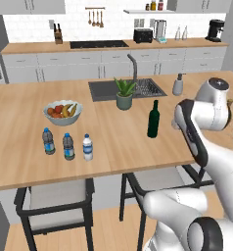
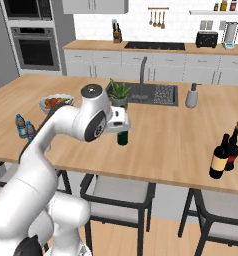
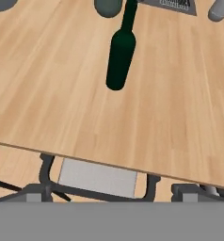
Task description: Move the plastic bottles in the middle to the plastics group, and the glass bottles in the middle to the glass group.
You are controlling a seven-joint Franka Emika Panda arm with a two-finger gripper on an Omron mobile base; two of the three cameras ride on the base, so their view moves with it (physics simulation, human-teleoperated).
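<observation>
Progress: mostly done. The white water bottle (image 1: 87, 147) is standing just beside the two dark water bottles (image 1: 58, 143) at the near left of the island counter (image 1: 20, 162), so plastics look sorted. At the far right, the brown bottle (image 2: 233, 146) is sitting next to the reddish-brown bottle (image 2: 219, 158). Left to do: the green wine bottle (image 1: 153, 119) is standing upright mid-counter, untouched, near the potted plant (image 1: 124, 93). The gripper is hanging open and empty, looking down at that bottle from the near side.
</observation>
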